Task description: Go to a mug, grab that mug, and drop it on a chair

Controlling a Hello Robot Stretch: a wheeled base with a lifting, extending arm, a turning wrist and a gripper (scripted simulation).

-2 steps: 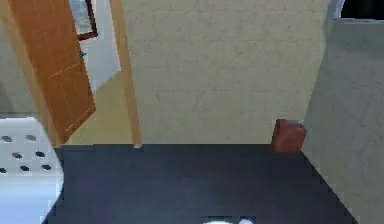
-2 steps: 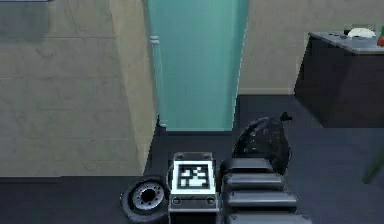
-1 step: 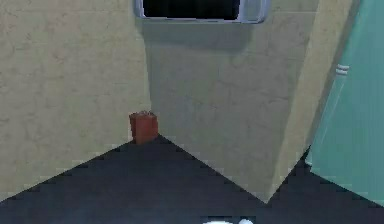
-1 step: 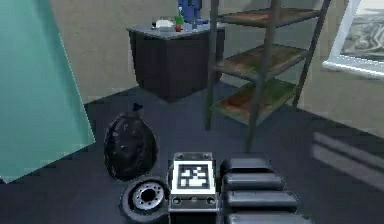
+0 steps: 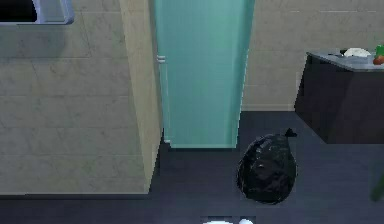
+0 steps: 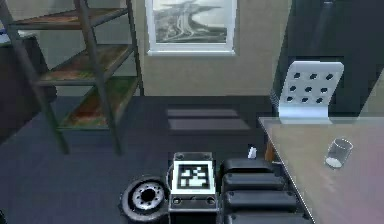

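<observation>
Kitchen corner: mug within reach, grab and drop still to do

Tiled walls and a dark floor frame a tall teal fridge [image 5: 200,70] with its door closed. A tied black rubbish bag [image 5: 267,167] sits on the floor just beside it, and what either holds is hidden. At the forward view's right, a dark counter [image 5: 335,100] carries a white thing and an orange one, both too small to name.

In the arm side view, a grey counter [image 6: 300,165] bears a small pale cup [image 6: 338,153], likely the mug. Whether anything is in it cannot be told. A white chair [image 6: 310,90] with a holed back stands just past that counter's far edge. A shelf unit [image 6: 85,80] stands at the left, near a framed tree picture [image 6: 192,25].

The arm's marked end [image 6: 195,178] sits low at the bottom edge. How the fingers stand, and whether they hold anything, cannot be told.

As a judgement, the approach looks nearly done, since cup and chair are both near. With the cup resting on the counter, the grab and the drop on the chair are both left
</observation>
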